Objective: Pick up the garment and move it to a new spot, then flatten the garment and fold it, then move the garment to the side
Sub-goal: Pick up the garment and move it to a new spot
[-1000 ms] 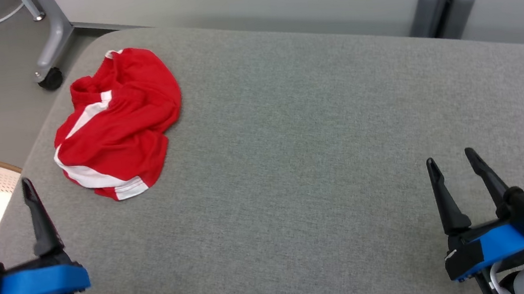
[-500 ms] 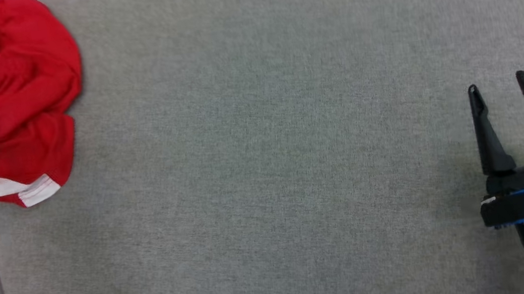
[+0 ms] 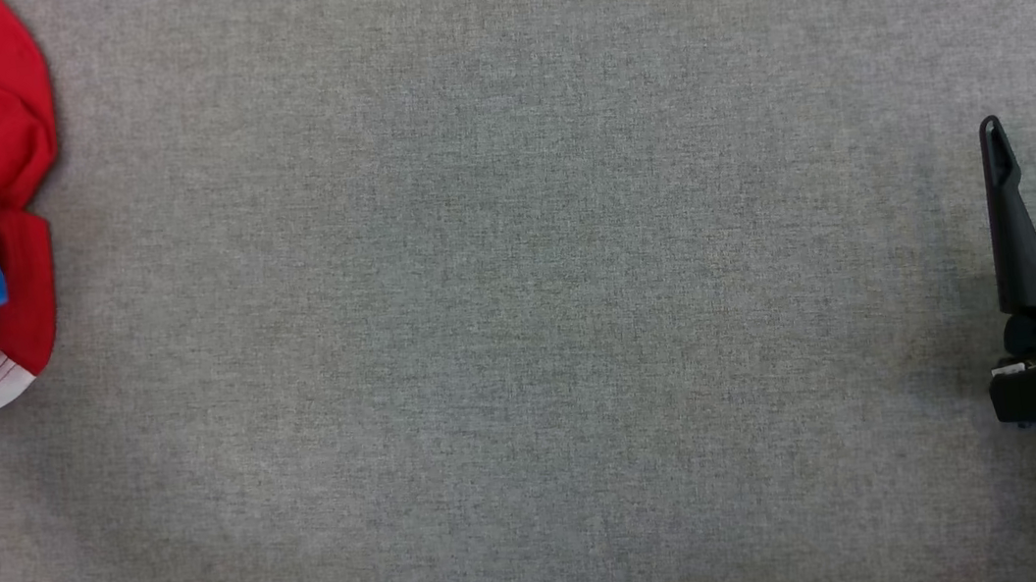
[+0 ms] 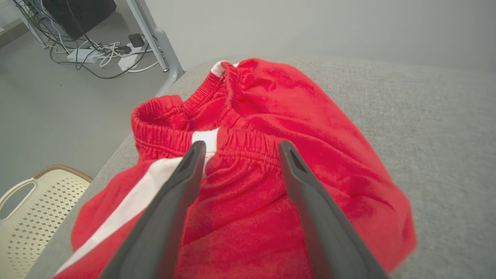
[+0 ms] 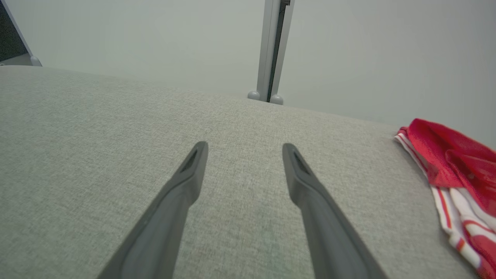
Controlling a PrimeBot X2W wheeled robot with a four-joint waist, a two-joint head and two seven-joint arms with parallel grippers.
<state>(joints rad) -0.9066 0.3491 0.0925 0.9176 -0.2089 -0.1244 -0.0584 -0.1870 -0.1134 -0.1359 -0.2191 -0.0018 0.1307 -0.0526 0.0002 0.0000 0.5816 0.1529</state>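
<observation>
1 garment [image 4: 329, 135] under open L hand [image 4: 240, 149]; basket [image 4: 27, 217] beside grey surface [image 4: 445, 135]

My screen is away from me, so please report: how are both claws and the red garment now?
Left claw open over garment, no grip yet. Garment crumpled near the cushion edge. Right claw open over bare cushion. Nothing in the way.
</observation>
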